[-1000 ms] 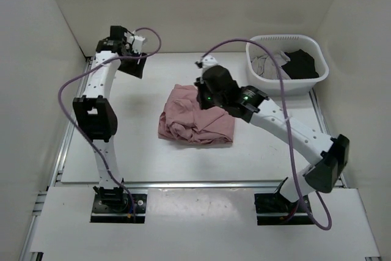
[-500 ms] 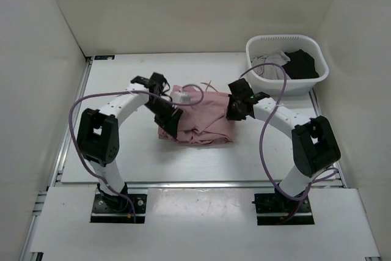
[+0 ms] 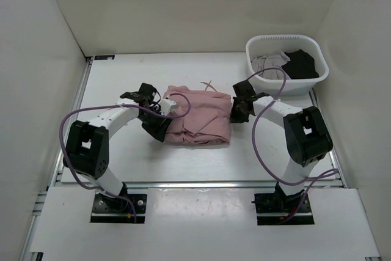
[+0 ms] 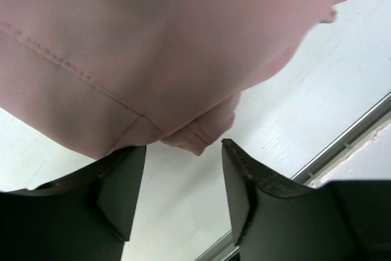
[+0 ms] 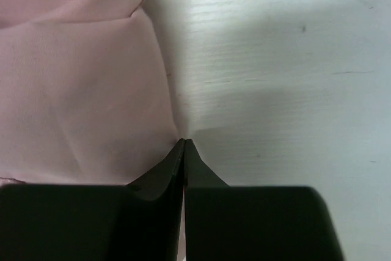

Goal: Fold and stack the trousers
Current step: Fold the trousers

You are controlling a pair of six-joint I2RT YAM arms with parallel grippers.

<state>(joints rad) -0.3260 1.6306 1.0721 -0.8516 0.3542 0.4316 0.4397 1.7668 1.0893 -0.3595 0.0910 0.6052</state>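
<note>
Folded dusty-pink trousers [image 3: 200, 121], flat, central

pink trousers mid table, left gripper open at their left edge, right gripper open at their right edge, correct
No: the right gripper is shut, jaws together, as the right wrist view shows. The rest holds: trousers mid table, left gripper open at their left edge.

Between the parted left jaws: a free gap over bare counter [image 4: 183, 212], blocked just ahead by the trousers [image 4: 153, 59] (a hem corner sitting right at the gap's mouth). Left of the closed right jaws: trouser cloth up against the tips. Right of them: open counter. Further out on that side: a white basket [image 3: 313, 84], barring the way. Beyond both jaws: bare counter up to the back wall [image 3: 195, 16].
</note>
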